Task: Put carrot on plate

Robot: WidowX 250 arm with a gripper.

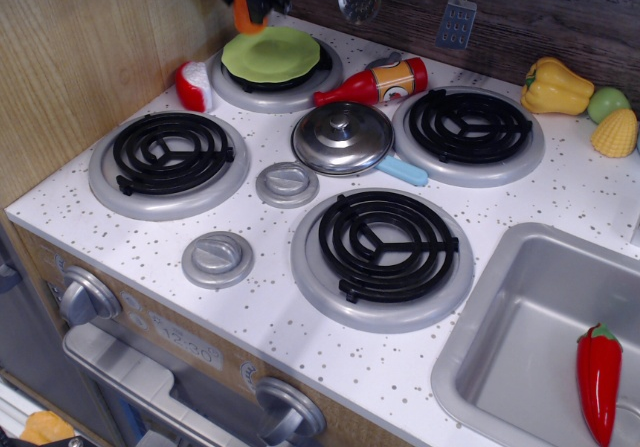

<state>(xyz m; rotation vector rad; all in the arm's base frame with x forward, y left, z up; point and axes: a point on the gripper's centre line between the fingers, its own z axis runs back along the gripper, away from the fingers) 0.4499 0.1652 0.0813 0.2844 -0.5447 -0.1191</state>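
Observation:
The light-green plate (272, 53) sits on the back-left burner. My black gripper (247, 5) is at the top edge of the view, just behind the plate's far-left rim. It is shut on the orange carrot (243, 10), which hangs tip-down a little above the plate's back edge. Most of the gripper and arm is cut off by the top of the frame.
A red ketchup bottle (372, 81) lies right of the plate. A steel pot lid (342, 137) with a blue handle (402, 171) is in the middle. A red-white object (193, 86) lies left of the plate. Peppers and corn (615, 132) stand back right; a red chili (599, 379) lies in the sink.

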